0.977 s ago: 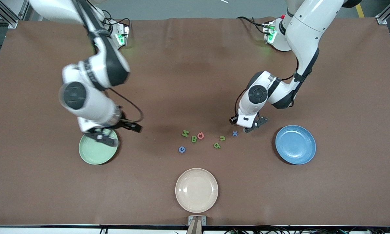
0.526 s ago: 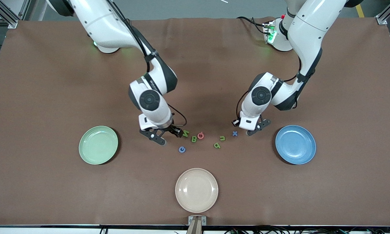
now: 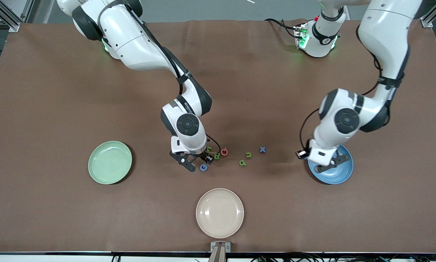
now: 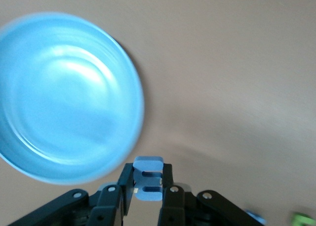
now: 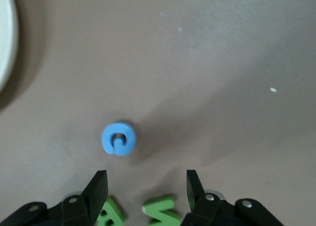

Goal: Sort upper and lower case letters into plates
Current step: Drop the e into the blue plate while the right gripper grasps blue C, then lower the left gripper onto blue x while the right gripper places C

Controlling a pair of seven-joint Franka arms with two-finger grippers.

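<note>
Two plates sat toward opposite ends of the surface in the front view: the green plate toward the right arm's end, the blue plate toward the left arm's end; a cream plate lay nearer the camera, between them; the left gripper hung over the blue plate, and the right gripper stood low among the letters, beside the blue c; a red letter, two green letters and a blue x lay between the arms.

In the left wrist view the left gripper had its jaws clamped on a pale blue letter, with the blue plate below and to one side of it.

In the right wrist view the right gripper had its jaws apart over a green letter; the blue c lay just ahead of them; another green letter showed by one finger.
</note>
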